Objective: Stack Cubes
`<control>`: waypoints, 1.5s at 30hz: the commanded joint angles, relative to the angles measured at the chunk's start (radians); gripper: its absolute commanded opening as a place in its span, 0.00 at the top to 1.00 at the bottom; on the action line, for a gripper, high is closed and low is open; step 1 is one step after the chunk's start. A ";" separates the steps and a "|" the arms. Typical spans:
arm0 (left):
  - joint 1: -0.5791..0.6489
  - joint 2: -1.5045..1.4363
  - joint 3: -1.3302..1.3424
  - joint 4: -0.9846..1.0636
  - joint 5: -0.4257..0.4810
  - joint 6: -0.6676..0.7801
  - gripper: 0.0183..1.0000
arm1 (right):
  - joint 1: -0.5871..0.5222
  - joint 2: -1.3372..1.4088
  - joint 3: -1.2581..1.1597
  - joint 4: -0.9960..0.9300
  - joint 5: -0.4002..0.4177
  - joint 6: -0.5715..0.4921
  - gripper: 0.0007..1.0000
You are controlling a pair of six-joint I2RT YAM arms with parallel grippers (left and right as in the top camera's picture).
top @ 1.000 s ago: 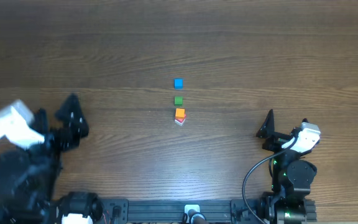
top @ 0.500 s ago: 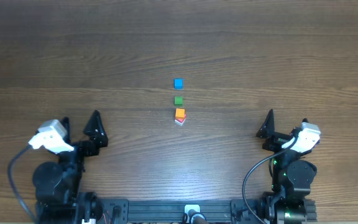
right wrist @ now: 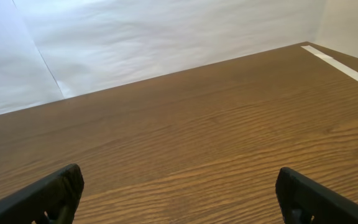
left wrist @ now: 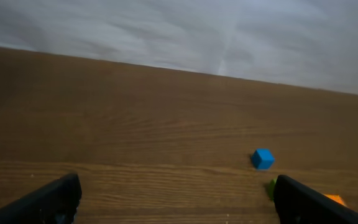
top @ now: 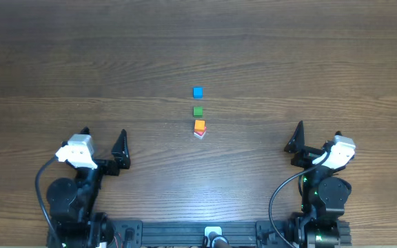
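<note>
From above, 3 small cubes, blue plastic cube (top: 198,92), green plastic cube (top: 198,111) and orange plastic cube (top: 200,125), sit in a row mid-way across the brown wooden surface (top: 288,55), the row running away from the bases, somewhat nearer the left pincer (top: 103,139) than the right pincer (top: 317,138). In the left wrist view that pincer (left wrist: 178,186) is spread and holds nothing, with the cubes ahead and well apart from it. In the right wrist view the right pincer (right wrist: 176,180) is likewise spread over bare wood.

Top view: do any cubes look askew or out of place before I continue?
The orange cube's stack stands out. The blue cube and green cube lie singly, in line with the orange cube, which sits askew on a lower stack showing red and white edges.
</note>
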State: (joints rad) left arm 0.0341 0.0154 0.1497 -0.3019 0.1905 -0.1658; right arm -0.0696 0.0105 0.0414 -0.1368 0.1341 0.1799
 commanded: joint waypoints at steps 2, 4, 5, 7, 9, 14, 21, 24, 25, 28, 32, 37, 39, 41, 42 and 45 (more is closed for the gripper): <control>0.005 -0.012 -0.072 0.060 0.027 0.106 0.00 | 0.003 -0.002 0.005 -0.021 0.017 -0.005 0.01; 0.005 -0.012 -0.075 0.075 0.027 0.107 0.00 | 0.003 -0.002 0.005 -0.021 0.016 -0.005 0.01; 0.003 -0.012 -0.075 0.082 0.026 0.108 0.00 | 0.003 -0.002 0.005 -0.021 0.016 -0.005 0.01; 0.000 -0.012 -0.081 0.105 0.026 0.114 0.00 | 0.003 -0.002 0.005 -0.021 0.017 -0.005 0.01; -0.005 -0.012 -0.092 0.119 0.025 0.114 0.00 | 0.003 -0.002 0.005 -0.021 0.016 -0.005 0.01; -0.044 -0.012 -0.108 0.165 0.011 0.114 0.00 | 0.003 -0.002 0.005 -0.020 0.017 -0.005 0.01; -0.052 -0.012 -0.143 0.245 0.011 0.113 0.00 | 0.003 -0.002 0.005 -0.021 0.017 -0.005 0.01; -0.052 -0.012 -0.143 0.245 0.011 0.113 0.00 | 0.003 -0.002 0.005 -0.021 0.016 -0.005 0.01; -0.052 -0.012 -0.143 0.245 0.011 0.113 0.00 | 0.003 -0.002 0.005 -0.021 0.016 -0.005 0.01; -0.052 -0.012 -0.143 0.245 0.010 0.113 0.00 | 0.003 -0.002 0.005 -0.020 0.017 -0.005 0.01; -0.052 -0.012 -0.143 0.245 0.010 0.113 0.00 | 0.003 -0.002 0.005 -0.021 0.016 -0.005 0.01; -0.052 -0.012 -0.143 0.245 0.010 0.113 0.00 | 0.003 -0.002 0.005 -0.021 0.016 -0.005 0.01; -0.052 -0.012 -0.143 0.245 0.010 0.113 0.00 | 0.003 -0.002 0.005 -0.021 0.016 -0.005 0.01; -0.052 -0.012 -0.143 0.245 0.010 0.113 0.00 | 0.003 -0.002 0.005 -0.021 0.017 -0.005 0.01; -0.052 -0.012 -0.143 0.245 0.010 0.113 0.00 | 0.003 -0.002 0.005 -0.021 0.016 -0.005 0.01; -0.052 -0.012 -0.143 0.244 0.010 0.113 0.00 | 0.003 -0.002 0.005 -0.020 0.016 -0.005 0.01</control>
State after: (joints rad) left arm -0.0132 0.0135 0.0166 -0.0631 0.2054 -0.0704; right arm -0.0696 0.0105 0.0414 -0.1368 0.1341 0.1795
